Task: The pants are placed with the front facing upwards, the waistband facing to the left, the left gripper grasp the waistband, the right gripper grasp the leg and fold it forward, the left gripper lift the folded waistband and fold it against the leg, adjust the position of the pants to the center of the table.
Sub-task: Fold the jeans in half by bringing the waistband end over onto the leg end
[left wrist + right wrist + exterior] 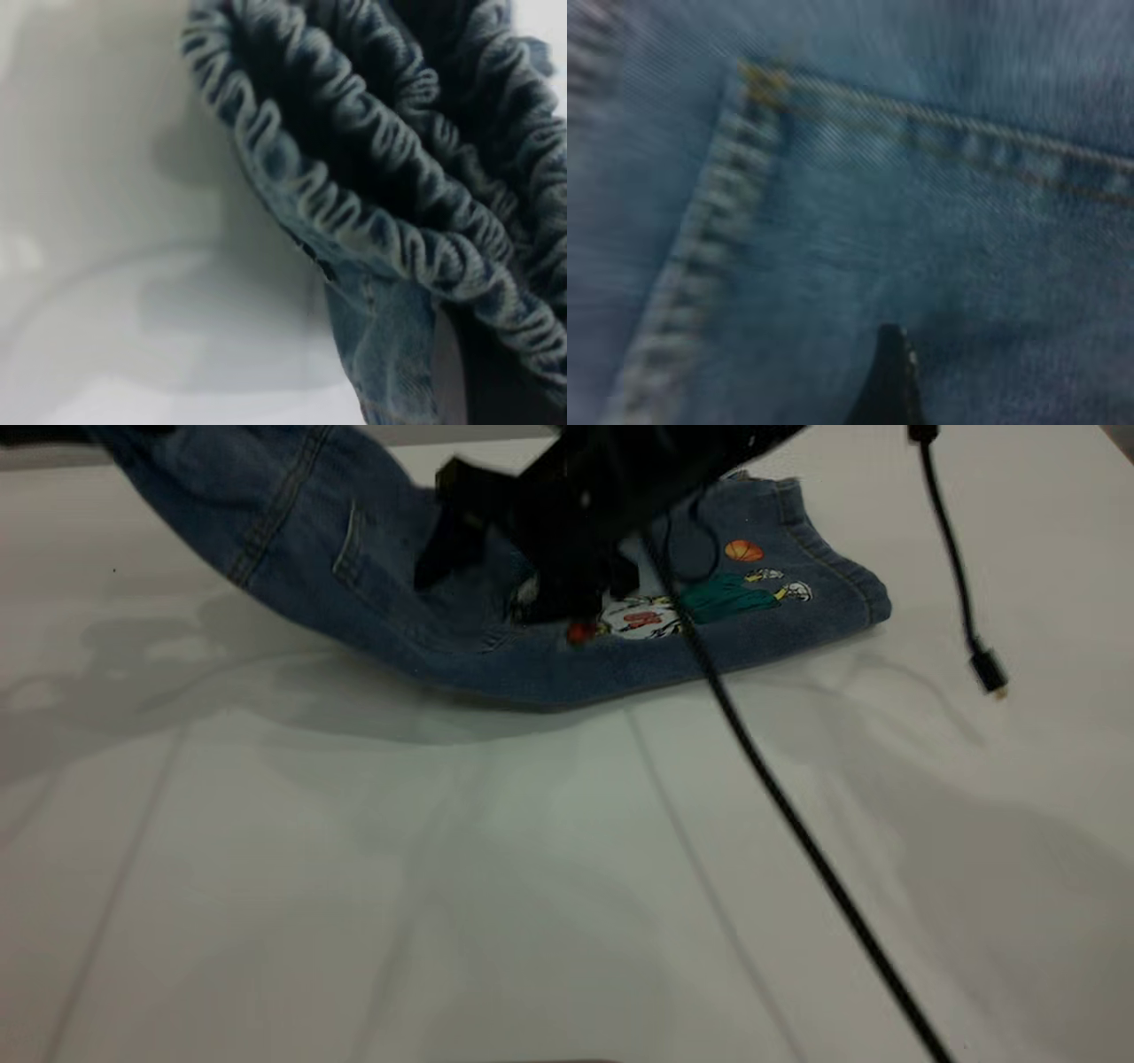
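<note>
White worktop (532, 886); right tool (567, 607) moving just above pants (762, 629), grip unclear; waistband (372, 177) lifted, left tool unseen.

The pants (372, 593) run off the top left edge of the exterior view, so the lifted end is cut off and the left claw is nowhere in sight. The right claw (567, 607) is a dark blur over the denim, and its fingers can't be made out against the cloth. It covers part of the cartoon print (709, 598) on the leg (797, 602). In the left wrist view the waistband (372, 177) fills the right part of the frame and runs out past the edges. In the right wrist view only one black fingertip (890, 381) pokes in, over smeared stitching (700, 239).
</note>
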Controlling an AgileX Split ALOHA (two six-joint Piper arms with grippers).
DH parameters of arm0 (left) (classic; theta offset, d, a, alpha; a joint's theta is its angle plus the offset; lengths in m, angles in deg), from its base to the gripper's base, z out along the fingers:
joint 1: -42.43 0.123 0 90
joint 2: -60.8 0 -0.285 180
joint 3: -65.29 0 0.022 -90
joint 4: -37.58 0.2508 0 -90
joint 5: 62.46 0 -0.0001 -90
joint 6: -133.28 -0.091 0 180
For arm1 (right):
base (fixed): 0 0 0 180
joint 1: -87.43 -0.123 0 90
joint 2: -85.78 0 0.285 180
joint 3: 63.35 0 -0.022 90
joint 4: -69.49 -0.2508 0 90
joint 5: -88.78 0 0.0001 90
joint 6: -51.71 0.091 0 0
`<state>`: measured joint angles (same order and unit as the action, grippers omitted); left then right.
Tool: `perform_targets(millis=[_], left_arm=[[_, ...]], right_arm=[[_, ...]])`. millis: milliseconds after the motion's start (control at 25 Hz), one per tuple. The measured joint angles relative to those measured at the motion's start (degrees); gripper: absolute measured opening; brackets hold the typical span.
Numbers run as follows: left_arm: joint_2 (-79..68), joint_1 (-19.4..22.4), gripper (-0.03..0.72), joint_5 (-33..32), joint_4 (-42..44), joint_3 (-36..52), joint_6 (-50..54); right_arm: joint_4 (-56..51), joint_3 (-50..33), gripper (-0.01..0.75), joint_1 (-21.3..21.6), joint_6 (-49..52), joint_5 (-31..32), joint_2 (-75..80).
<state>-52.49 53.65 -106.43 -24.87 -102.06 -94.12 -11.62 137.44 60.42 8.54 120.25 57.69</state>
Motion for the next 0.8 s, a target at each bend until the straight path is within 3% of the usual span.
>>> perform_targets(millis=[400,800], left_arm=[[7.07,-2.54,0.092,-2.21,1.57,0.18,0.0],[7.2,-3.2,0.092,-3.16,2.47,0.25,0.0]], right_arm=[[1.81,3.56,0.536,-3.08,-0.38,4.24,0.68],[20.62,4.08,0.533,5.85,7.0,10.82,-1.31]])
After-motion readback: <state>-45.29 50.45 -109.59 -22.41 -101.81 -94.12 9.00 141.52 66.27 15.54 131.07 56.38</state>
